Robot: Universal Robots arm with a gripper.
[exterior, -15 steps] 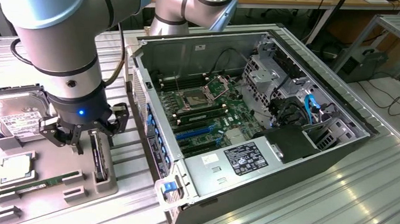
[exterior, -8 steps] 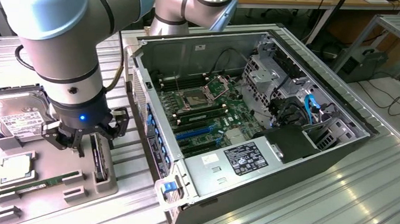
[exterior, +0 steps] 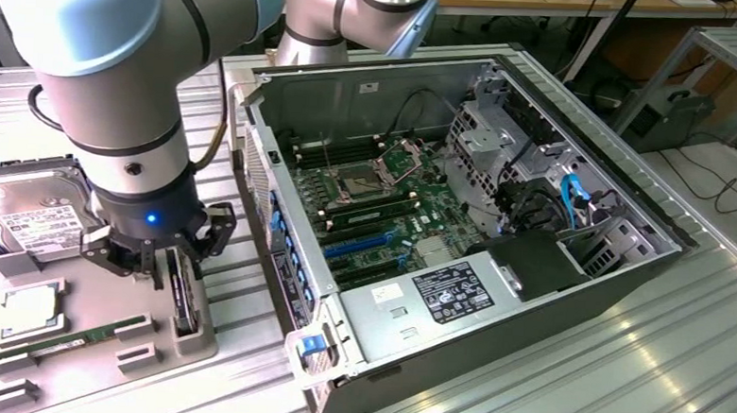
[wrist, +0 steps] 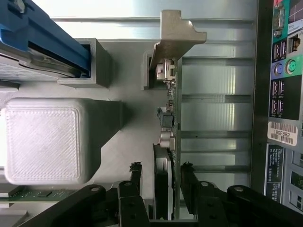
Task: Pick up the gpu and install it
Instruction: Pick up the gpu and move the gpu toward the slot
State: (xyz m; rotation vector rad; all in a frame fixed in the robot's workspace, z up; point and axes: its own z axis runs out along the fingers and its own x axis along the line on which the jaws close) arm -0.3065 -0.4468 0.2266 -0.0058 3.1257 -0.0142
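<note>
Over the grey tray [exterior: 111, 297], just beside the open case [exterior: 349, 97], I saw the gpu [exterior: 185, 301] standing on edge in its slot, its bracket [wrist: 177, 33] clear at one end. The gripper [exterior: 169, 276] straddled the card's long faces, jaws half-spread with a slim gap on each side, gripping nothing.

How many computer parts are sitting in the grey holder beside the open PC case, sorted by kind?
Hard drive: 1
CPU chip: 1
RAM stick: 1
gpu: 1
Total: 4
</note>
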